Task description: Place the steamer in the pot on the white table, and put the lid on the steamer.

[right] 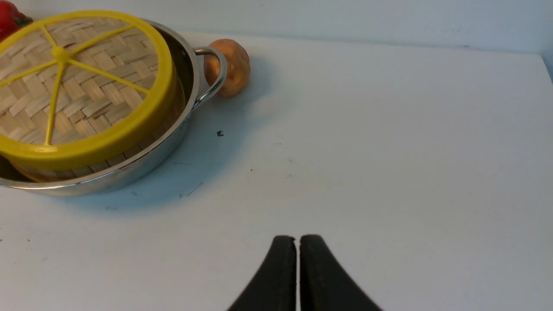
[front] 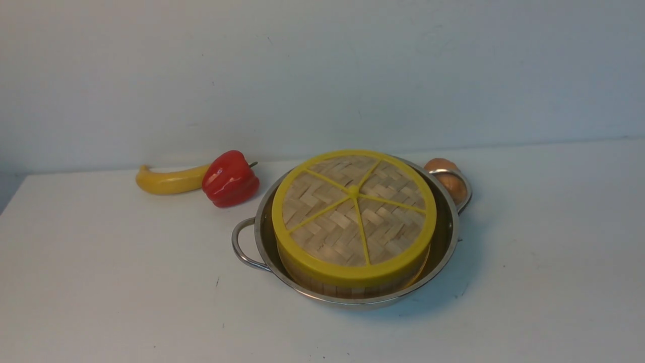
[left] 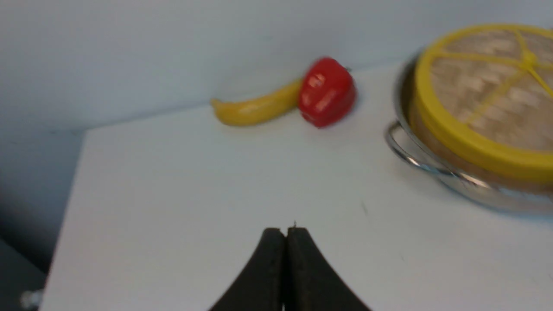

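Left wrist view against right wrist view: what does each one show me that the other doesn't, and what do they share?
Only the left wrist view shows the yellow banana, the whole red bell pepper and the shut left gripper. Only the right wrist view shows the brown onion behind a pot handle, and the right gripper, its jaws almost together. Both show the woven bamboo lid with yellow rim on the slatted bamboo steamer, inside the shiny steel pot on the white table.

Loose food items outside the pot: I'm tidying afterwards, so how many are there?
3. A banana and red pepper touch, behind the pot on its left; a brown onion sits behind its right handle. Others could be hidden.
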